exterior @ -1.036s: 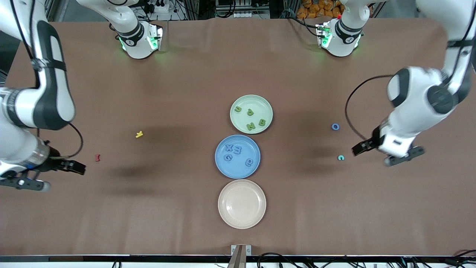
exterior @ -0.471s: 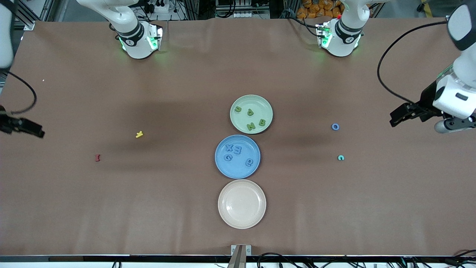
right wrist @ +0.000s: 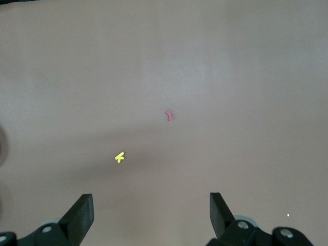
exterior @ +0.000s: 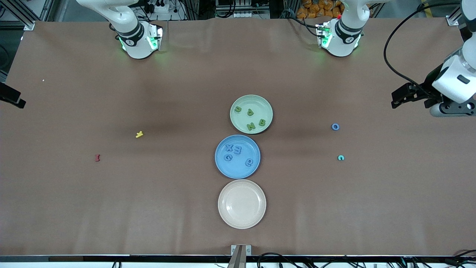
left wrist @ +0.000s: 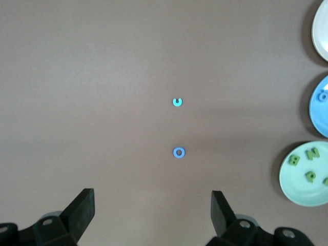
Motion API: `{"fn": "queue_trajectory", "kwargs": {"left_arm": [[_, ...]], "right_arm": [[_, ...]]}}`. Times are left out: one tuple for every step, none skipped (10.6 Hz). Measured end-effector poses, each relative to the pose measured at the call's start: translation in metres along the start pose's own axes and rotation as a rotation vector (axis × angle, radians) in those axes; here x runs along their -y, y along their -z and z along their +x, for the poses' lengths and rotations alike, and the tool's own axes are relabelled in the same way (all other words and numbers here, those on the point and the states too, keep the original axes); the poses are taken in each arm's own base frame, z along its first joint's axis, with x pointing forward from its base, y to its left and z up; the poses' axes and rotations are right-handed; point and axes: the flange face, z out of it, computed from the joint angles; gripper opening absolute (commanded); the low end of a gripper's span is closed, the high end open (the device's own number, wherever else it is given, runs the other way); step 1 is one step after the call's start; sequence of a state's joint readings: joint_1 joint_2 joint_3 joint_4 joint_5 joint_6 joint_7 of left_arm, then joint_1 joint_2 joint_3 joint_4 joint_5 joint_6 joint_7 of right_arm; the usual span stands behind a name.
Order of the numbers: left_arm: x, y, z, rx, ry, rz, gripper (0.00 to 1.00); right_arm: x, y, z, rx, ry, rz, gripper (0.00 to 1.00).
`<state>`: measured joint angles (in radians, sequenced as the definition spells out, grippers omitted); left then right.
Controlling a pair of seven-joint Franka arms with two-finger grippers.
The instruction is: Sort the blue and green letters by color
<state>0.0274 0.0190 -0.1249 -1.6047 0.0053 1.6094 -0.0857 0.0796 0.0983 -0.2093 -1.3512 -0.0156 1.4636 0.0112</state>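
While both grippers hang spread and empty at the table's ends, left gripper (left wrist: pixel 152 215) and right gripper (right wrist: pixel 151 218), green letters (exterior: pixel 251 118) fill the green plate (exterior: pixel 265 106); drop squarely over the stray blue o (exterior: pixel 335 127), then carry it to the blue plate (exterior: pixel 238 171).

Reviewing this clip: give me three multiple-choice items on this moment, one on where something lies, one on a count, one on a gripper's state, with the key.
1. Where does the blue ring-shaped letter lie?
A. on the blue plate
B. on the bare table toward the left arm's end
C. on the cream plate

2. How many green letters lie on the green plate?
A. two
B. four
C. six

3. How does the left gripper stand?
A. open, holding nothing
B. shut on a letter
C. shut on a plate

Key:
1 B: it lies on the cloth, apart from the plates, beside a teal letter.
2 B: four green letters show on that plate.
3 A: the left wrist view shows its fingers wide apart with bare table between.
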Motion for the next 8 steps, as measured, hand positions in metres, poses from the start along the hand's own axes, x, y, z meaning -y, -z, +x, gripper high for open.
{"fn": "queue_trajectory", "kwargs": {"left_arm": [[0.0,0.005,-0.002,0.008,-0.012,0.001,1.0],[0.001,0.011,-0.003,0.009,-0.016,0.001,1.0],[0.0,0.015,-0.004,0.008,-0.017,0.001,1.0],[0.0,0.016,-0.004,0.007,-0.018,0.001,1.0],[0.0,0.016,-0.004,0.008,-0.019,0.001,1.0],[0.0,0.016,-0.004,0.008,-0.019,0.001,1.0],[0.0,0.016,-0.004,0.008,-0.019,0.001,1.0],[-0.001,0.016,-0.004,0.008,-0.019,0.001,1.0]], "right_arm": [[0.0,0.001,-0.002,0.001,-0.004,0.003,1.0],[0.0,-0.005,0.0,0.0,-0.007,0.003,1.0],[0.0,-0.016,0.003,0.002,-0.009,0.003,1.0],[-0.001,-0.029,0.005,0.012,-0.011,0.003,1.0],[-0.001,-0.037,0.005,0.022,-0.012,0.002,1.0],[-0.001,-0.04,0.005,0.027,-0.012,0.002,1.0],[-0.001,-0.039,0.005,0.027,-0.012,0.002,1.0],[0.0,-0.039,0.005,0.027,-0.011,0.003,1.0]]}}
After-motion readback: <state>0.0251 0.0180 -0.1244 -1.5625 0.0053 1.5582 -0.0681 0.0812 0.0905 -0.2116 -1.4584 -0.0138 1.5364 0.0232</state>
